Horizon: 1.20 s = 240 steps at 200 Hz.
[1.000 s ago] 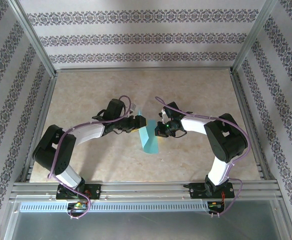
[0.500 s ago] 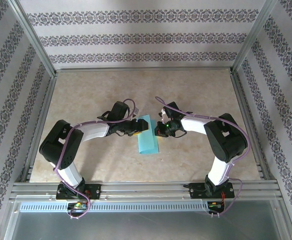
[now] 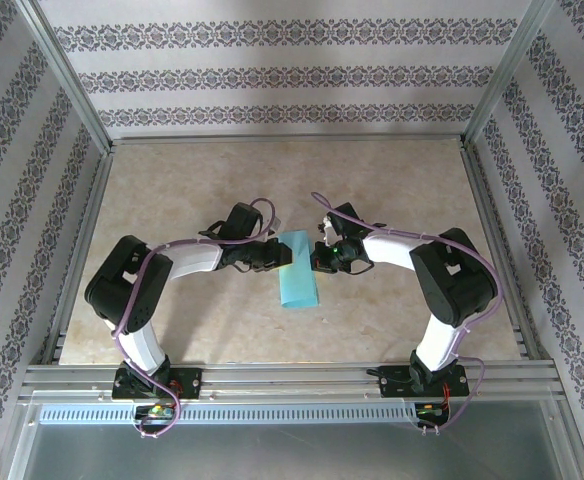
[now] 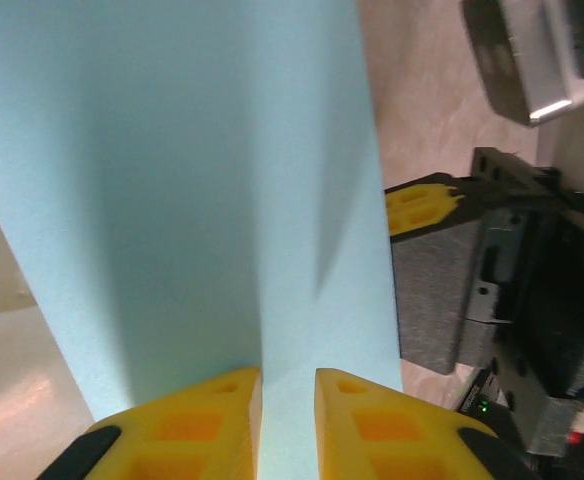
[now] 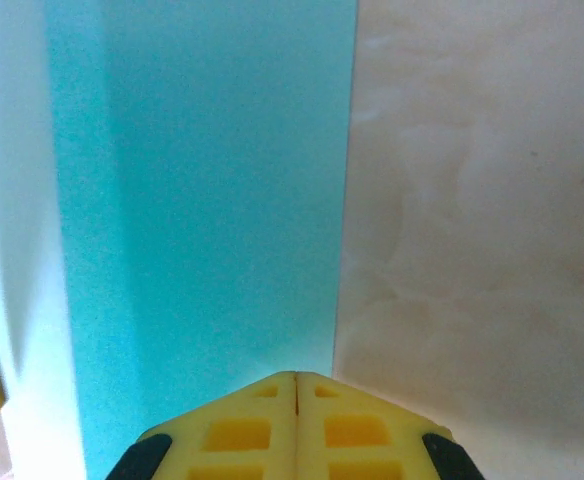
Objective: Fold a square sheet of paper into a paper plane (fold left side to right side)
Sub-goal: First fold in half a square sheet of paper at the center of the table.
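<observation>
The square sheet of paper [image 3: 297, 270], folded into a narrow cyan strip, lies about the middle of the tabletop [image 3: 392, 190], with its long side running near to far. At its far half, the left gripper [image 3: 278, 256] meets the left edge. Its jaws stand almost together with cyan in the thin gap; I cannot tell if they pinch it. The right gripper [image 3: 320, 254] is closed, with its tip at the right edge.
</observation>
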{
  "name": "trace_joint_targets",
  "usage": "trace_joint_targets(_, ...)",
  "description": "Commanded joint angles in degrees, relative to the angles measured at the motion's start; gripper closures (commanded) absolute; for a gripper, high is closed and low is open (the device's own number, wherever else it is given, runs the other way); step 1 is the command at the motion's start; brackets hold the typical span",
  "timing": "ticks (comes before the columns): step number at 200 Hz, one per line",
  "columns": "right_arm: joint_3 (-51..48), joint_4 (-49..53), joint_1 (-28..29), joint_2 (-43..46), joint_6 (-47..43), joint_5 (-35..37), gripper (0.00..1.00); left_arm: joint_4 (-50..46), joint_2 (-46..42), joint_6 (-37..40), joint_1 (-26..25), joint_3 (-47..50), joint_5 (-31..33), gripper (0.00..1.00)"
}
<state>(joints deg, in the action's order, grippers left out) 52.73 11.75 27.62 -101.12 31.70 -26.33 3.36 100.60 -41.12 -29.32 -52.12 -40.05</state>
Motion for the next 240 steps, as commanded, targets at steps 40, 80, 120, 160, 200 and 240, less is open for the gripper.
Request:
trace_joint_targets(40, -2.07, 2.46, -3.08, 6.34, -0.70, 1.04, 0.82, -2.53, 0.57, 1.56, -0.84, -1.42, 0.94, 0.84)
trace_joint_targets(80, -5.21, -1.45, -6.99, 11.37, -1.34, -6.68, 0.61, -2.90, 0.47, 1.57, -0.86, -1.47, 1.47, 0.89)
trace_joint_targets(120, -8.88, -16.37, -6.90, 10.70, 7.11, -19.12, 0.44, -2.70, 0.47, 1.42, -0.87, -1.33, 1.73, 0.91)
trace_joint_targets(160, -8.96, -20.44, -4.54, 6.27, 9.99, -19.35, 0.46, -2.58, 0.39, 1.35, -0.91, -1.19, 1.73, 0.92)
trace_joint_targets(200, -8.96, -20.89, -3.56, 4.55, 10.31, -19.28, 0.55, -2.78, 0.13, 1.43, -0.84, -1.24, 1.82, 0.93)
trace_joint_targets(240, -8.63, -17.67, -3.30, 4.31, 8.35, -16.75, 0.85, -2.93, -0.61, 1.15, -0.90, -0.90, 2.65, 0.89)
